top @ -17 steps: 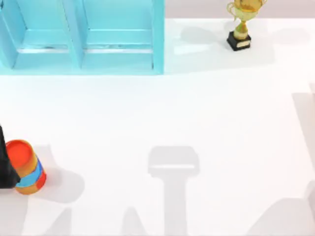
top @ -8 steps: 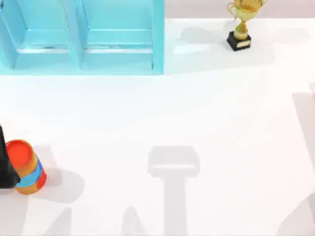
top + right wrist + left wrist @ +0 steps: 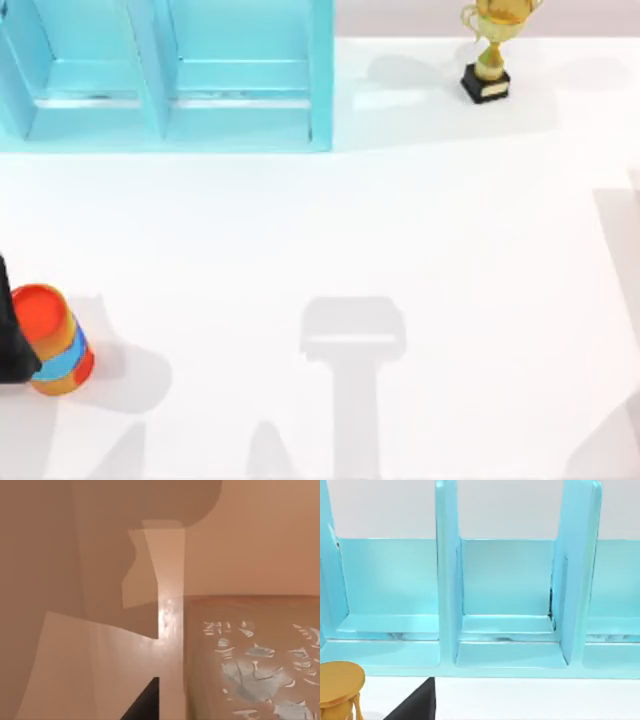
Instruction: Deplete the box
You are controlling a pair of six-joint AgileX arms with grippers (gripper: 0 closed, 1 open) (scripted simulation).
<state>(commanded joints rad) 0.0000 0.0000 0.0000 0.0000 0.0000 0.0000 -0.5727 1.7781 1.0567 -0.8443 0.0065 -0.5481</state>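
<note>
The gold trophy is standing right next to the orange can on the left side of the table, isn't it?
Not quite. The orange can is at the left side of the table, but the gold trophy stands far from it, at the far edge toward the right, beyond the blue shelf. The top view shows this.

Very little of the AgileX body can be seen. The left arm (image 3: 10, 335) appears in the top view as a matte black, smooth-sided wedge (no cables, screws or markings can be made out on it). Each wrist view has a small, flat black, sharp-edged piece of the robot's own hardware, plain and unmarked
</note>
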